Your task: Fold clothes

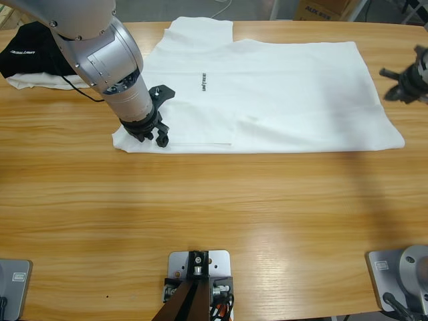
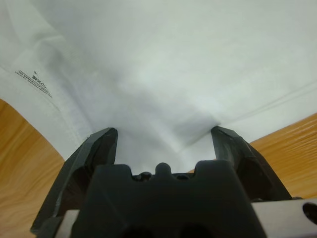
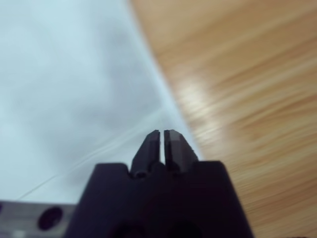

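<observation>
At the far left a black garment (image 1: 27, 50) is lying on the tabletop (image 1: 214, 214). The left claw (image 1: 152, 130) is standing wide open, pressing down on the near left corner of the white T-shirt (image 1: 281, 93), which is lying flat and partly folded on the far half. The cloth is looking light, soft and limp, so I think a hem or corner, pinched through both layers, is the best hold. At the far right the right claw (image 1: 401, 83) is hovering closed and empty above the shirt's edge.
</observation>
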{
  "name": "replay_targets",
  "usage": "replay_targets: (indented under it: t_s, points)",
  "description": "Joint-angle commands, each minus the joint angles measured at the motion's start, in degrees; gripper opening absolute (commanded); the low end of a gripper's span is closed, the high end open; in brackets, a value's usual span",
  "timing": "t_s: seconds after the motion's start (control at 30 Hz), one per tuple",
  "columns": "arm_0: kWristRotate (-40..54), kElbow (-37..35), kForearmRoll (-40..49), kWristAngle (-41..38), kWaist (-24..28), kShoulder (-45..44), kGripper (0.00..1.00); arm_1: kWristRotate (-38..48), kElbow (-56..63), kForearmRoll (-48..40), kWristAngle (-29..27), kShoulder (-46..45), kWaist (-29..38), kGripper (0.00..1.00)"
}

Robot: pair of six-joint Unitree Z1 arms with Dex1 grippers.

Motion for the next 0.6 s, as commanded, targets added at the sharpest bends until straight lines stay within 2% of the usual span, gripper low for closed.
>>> replay_targets:
  t_s: [0.03,0.6]
  points:
    - [-0.11,0.73,1.01,0.73,-0.03,4.18,0.734,0.81,0.51,-1.51,3.85,1.31,7.4,0.0]
    - [-1.06,0.62,0.93,0.65,0.05,4.7,0.734,3.48,2.16,1.07,5.41,5.53,6.75,0.0]
